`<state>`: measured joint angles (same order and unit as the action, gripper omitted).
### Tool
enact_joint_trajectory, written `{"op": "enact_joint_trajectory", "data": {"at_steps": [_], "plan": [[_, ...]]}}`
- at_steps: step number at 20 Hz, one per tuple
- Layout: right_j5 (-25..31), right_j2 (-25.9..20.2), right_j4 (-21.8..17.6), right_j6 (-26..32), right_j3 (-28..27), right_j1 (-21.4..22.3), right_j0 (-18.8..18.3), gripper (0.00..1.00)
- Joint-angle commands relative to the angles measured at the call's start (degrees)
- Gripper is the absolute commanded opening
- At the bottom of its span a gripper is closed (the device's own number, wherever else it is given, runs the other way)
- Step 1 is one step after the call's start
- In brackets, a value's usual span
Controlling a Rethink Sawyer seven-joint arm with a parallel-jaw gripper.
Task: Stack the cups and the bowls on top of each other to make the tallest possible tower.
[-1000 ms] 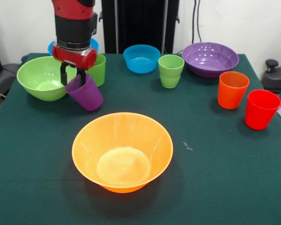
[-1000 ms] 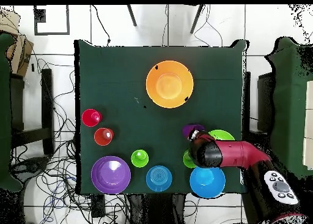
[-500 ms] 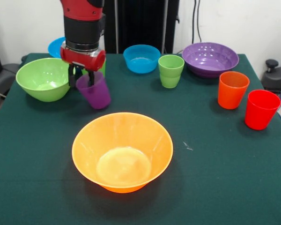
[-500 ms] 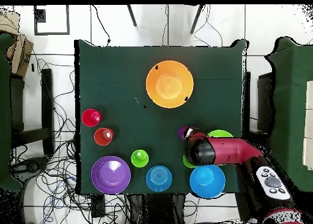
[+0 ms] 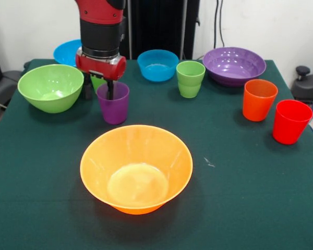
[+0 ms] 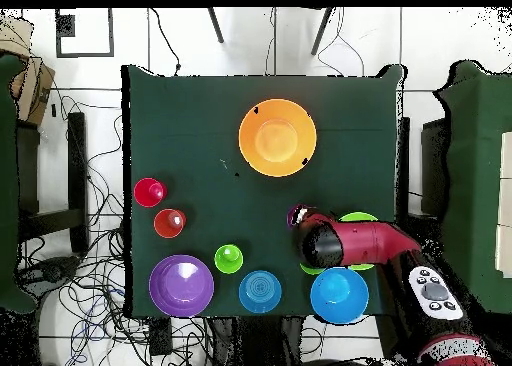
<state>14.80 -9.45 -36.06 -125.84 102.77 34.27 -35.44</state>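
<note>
Front view, item by item. Orange bowl (image 5: pixel 136 167): lower centre of the frame, mouth up, alone on the green table (image 5: pixel 261 198); likely the intended base, being the widest piece, so it sits clear of the rest. No tower is built yet.

Purple cup (image 5: pixel 113 103): upper left of centre, upright, mouth up, just above the orange bowl's far rim in the frame. Its base rests on the cloth.

Gripper (image 5: pixel 99 88): under the red and black arm (image 5: pixel 100 31) at upper left, fingers open astride the purple cup's rim, one dark finger inside the mouth and the other outside its left wall. A rim pinch here would keep the cup level for carrying.

Remaining stock, unstacked: green bowl (image 5: pixel 51 87) at left edge; two blue bowls (image 5: pixel 157 64) and purple bowl (image 5: pixel 233 64) along the top; one green cup (image 5: pixel 190 78) top centre, another partly hidden behind the gripper; orange cup (image 5: pixel 259 99) and red cup (image 5: pixel 290 121) at right.

Overhead view: arm (image 6: pixel 360 244) at lower right, purple cup (image 6: pixel 296 216) showing just at its tip, below the orange bowl (image 6: pixel 277 137).
</note>
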Motion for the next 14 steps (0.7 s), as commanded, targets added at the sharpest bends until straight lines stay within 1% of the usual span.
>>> {"op": "enact_joint_trajectory", "data": {"at_steps": [1,4,10,14], "plan": [[-1.16,-3.75,0.89,-1.64,-2.12,0.10,2.27,1.00],[-2.84,-2.42,0.28,-2.66,-2.65,-0.19,3.22,1.00],[-4.09,-2.87,0.05,-2.33,-2.91,-1.37,1.89,1.00],[-5.01,-2.89,-0.36,-2.35,-1.74,-1.10,1.45,1.00]]}}
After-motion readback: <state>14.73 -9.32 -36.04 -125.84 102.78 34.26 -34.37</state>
